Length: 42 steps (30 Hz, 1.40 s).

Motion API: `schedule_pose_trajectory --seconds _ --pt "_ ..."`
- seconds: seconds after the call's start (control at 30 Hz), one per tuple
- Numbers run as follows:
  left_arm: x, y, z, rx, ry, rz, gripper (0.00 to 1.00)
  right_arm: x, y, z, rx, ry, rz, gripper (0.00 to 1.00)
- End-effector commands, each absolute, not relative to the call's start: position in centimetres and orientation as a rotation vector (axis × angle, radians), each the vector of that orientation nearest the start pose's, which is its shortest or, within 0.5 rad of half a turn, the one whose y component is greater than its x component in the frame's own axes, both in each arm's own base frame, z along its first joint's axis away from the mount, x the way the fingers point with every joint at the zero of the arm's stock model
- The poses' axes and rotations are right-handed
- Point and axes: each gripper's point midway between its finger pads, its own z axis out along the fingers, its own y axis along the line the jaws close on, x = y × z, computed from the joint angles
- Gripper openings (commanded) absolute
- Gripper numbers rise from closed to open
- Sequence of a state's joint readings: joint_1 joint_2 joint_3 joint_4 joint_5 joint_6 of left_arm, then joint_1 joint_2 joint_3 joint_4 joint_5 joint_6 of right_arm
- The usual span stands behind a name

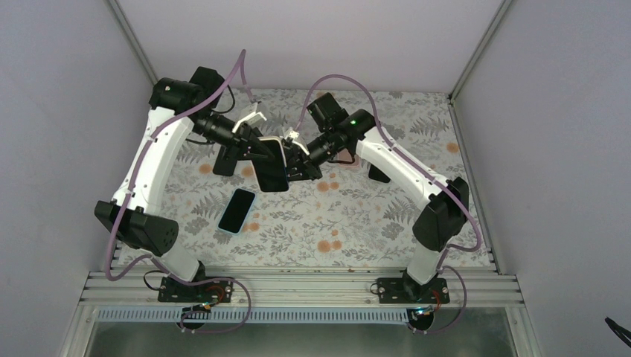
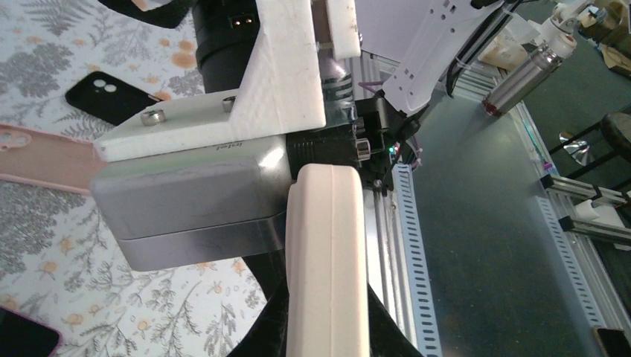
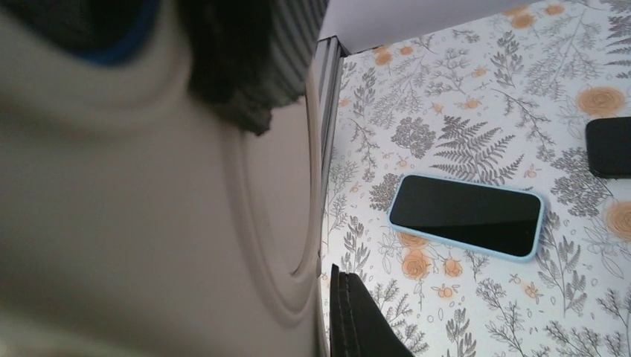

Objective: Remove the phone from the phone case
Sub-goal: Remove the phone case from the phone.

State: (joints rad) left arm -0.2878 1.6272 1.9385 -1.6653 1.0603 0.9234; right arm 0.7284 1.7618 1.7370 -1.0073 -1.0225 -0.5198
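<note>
top view: left gripper (image 1: 251,152) and right gripper (image 1: 296,160) meet mid-table on the phone (image 1: 270,165), which is held up off the table.
left wrist: cream phone case (image 2: 327,260) pinched edge-on in the left jaws; a pink case (image 2: 37,158) shows here and partly in the top view.
right wrist: jaws narrow against the case; can't tell what they pinch. a blue-cased phone (image 3: 467,216) lies well apart.
tip: i'd let the left grip open once the right has a hold.

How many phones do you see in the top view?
2: the cream-cased phone held between left gripper and right gripper; the blue-cased phone flat on the table. Others may be hidden.
</note>
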Motion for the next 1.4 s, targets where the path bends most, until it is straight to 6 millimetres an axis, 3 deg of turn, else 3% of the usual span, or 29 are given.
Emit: schedule_pose_trajectory --seconds 0.0,0.1,0.17,0.23,0.3,0.37,0.53,0.67,0.77,0.83,0.93,1.03,1.2,1.37 --pt "27.8 -24.4 35.4 1.504 1.608 -1.073 0.02 14.1 37.3 38.8 -1.725 1.157 1.555 0.03" --pt "27.5 -24.1 35.8 1.499 1.617 -1.047 0.05 15.4 36.5 38.7 -1.695 1.197 1.537 0.03" --pt "27.5 -23.9 36.3 1.494 1.626 -1.016 0.15 16.4 36.0 38.6 -1.68 1.232 1.508 0.03" --pt "27.4 -23.6 36.9 1.488 1.637 -0.969 0.44 17.4 35.3 38.4 -1.663 1.267 1.483 0.03" --pt "27.2 -23.1 37.8 1.481 1.644 -0.897 0.8 18.8 34.5 38.0 -1.631 1.333 1.433 0.03" --pt "27.1 -22.4 39.0 1.469 1.645 -0.81 0.98 19.7 33.5 37.6 -1.612 1.377 1.398 0.03" --pt "26.0 -20.0 45.2 1.402 1.558 -0.507 1.0 23.4 29.9 37.1 -1.491 1.508 1.28 0.03" --pt "24.4 -17.6 52.0 1.301 1.415 -0.253 1.0 26.4 27.5 36.7 -1.381 1.603 1.213 0.03" --pt "24.4 -15.2 57.2 1.144 1.307 -0.044 1.0 31.0 25.2 36.1 -1.18 1.726 1.183 0.03" --pt "25.4 -14.2 58.7 1.045 1.262 0.05 1.0 34.3 23.2 36.6 -1.032 1.751 1.236 0.03" --pt "28.9 -13.1 57.6 0.919 1.219 0.189 1.0 38.5 21.6 36.5 -0.869 1.799 1.295 0.03" --pt "33.6 -13.1 53.9 0.816 1.284 0.265 1.0 42.0 21.1 36.1 -0.762 1.829 1.191 0.03" --pt "37.1 -17.3 47.5 0.837 1.317 0.355 1.0 45.6 20.4 36.4 -0.576 1.86 1.117 0.03" --pt "36.9 -22.6 43.3 0.946 1.264 0.326 1.0 48.9 18.9 37.8 -0.338 1.916 1.041 0.03"
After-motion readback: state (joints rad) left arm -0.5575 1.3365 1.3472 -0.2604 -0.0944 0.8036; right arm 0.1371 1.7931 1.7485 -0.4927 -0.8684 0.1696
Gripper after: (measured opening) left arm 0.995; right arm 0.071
